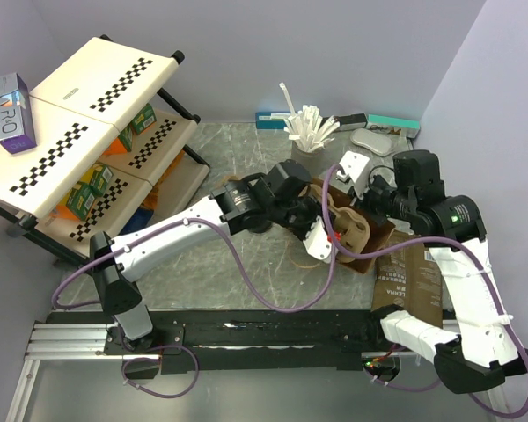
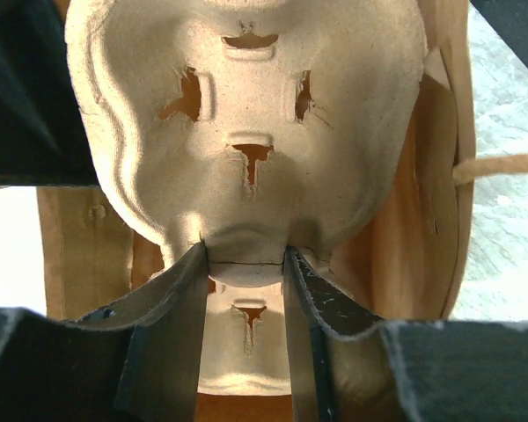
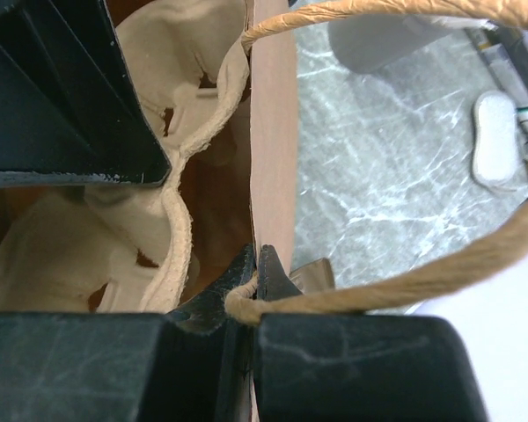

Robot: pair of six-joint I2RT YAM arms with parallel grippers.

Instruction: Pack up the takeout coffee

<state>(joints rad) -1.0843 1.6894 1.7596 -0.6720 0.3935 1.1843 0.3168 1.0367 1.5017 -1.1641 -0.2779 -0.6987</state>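
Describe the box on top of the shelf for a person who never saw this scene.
Find the white shelf unit with checkered strips, left of the table. On its top, at the left edge, stands a purple-and-white box; the packs below are green and orange.

I read big letters ending "RO" on the purple-and-white box (image 1: 12, 112) atop the shelf (image 1: 106, 75). White print on the brown paper bag (image 1: 413, 286) is too small to read.
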